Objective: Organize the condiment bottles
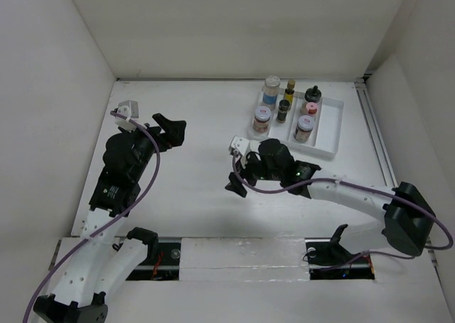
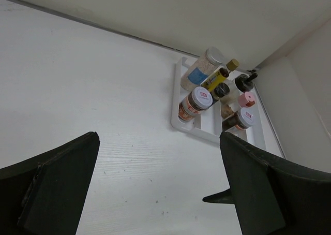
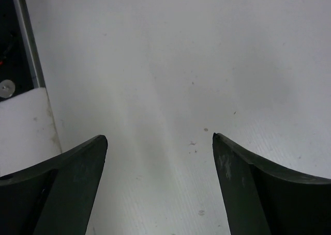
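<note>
All seven condiment bottles [image 2: 199, 98] stand upright in the white divided tray [image 1: 333, 146], which sits at the far right of the desk [image 1: 199, 109], near the back wall [image 1: 234, 24] and beside the rail [image 1: 375, 134] along the desk's right edge. On the tray's left side are a silver-capped jar [image 1: 271, 92] with a blue label and, nearer, a jar with a red-labelled cap [image 1: 262, 117]. A slim yellow bottle [image 1: 289, 89] and a small dark bottle [image 1: 284, 109] stand in the middle, crowded close to their neighbours. On the right side are a black-capped bottle [image 1: 312, 95], a pink-capped one [image 1: 309, 109] and a second red-labelled jar [image 1: 304, 127], packed in a row. The left gripper [image 1: 170, 127] hangs over the left half of the desk, well apart from the tray, released, its jaws spread wide and facing the tray across the desk. The right gripper [image 1: 237, 175] is over mid-desk, pointing toward the near left and away from the tray. It is also released, with its jaws apart above the plain desk surface. Its own wrist, looped by a purple cable [image 1: 270, 189], lies between it and the tray's near left corner.
</note>
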`<action>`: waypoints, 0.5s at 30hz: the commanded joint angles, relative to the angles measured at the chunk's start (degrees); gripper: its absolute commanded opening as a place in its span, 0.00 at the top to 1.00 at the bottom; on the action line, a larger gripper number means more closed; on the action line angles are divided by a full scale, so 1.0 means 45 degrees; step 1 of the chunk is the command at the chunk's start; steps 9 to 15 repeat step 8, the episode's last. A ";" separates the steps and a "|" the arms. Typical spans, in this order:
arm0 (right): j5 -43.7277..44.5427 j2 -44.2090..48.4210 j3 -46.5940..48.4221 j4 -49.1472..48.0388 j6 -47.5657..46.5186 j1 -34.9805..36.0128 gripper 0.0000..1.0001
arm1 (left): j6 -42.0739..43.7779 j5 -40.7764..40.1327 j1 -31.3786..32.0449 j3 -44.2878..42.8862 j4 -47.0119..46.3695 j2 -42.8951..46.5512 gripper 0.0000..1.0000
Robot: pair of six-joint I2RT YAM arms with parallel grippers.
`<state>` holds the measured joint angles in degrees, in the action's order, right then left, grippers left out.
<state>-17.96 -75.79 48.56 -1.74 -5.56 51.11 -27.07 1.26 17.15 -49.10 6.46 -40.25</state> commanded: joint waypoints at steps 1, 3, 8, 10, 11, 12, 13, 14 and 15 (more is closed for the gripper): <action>0.0572 -0.0364 0.0107 -0.0102 -0.0229 0.0301 0.11 | 0.0254 0.0169 -0.0041 0.0072 -0.0595 0.0155 0.01; 0.0689 -0.0599 0.0224 -0.0239 -0.0229 0.0302 0.10 | 0.0254 0.0170 -0.0041 0.0072 -0.0595 0.0155 0.01; 0.0943 -0.0833 0.0479 -0.0239 -0.0229 0.0302 0.07 | 0.0254 0.0035 -0.0041 0.0072 -0.0595 0.0155 0.01; 0.0943 -0.0833 0.0479 -0.0239 -0.0229 0.0302 0.07 | 0.0254 0.0035 -0.0041 0.0072 -0.0595 0.0155 0.01; 0.0943 -0.0833 0.0479 -0.0239 -0.0229 0.0302 0.07 | 0.0254 0.0035 -0.0041 0.0072 -0.0595 0.0155 0.01; 0.0943 -0.0833 0.0479 -0.0239 -0.0229 0.0302 0.07 | 0.0254 0.0035 -0.0041 0.0072 -0.0595 0.0155 0.01; 0.0943 -0.0833 0.0479 -0.0239 -0.0229 0.0302 0.07 | 0.0254 0.0035 -0.0041 0.0072 -0.0595 0.0155 0.01; 0.0943 -0.0833 0.0479 -0.0239 -0.0229 0.0302 0.07 | 0.0254 0.0035 -0.0041 0.0072 -0.0595 0.0155 0.01; 0.0943 -0.0833 0.0479 -0.0239 -0.0229 0.0302 0.07 | 0.0254 0.0035 -0.0041 0.0072 -0.0595 0.0155 0.01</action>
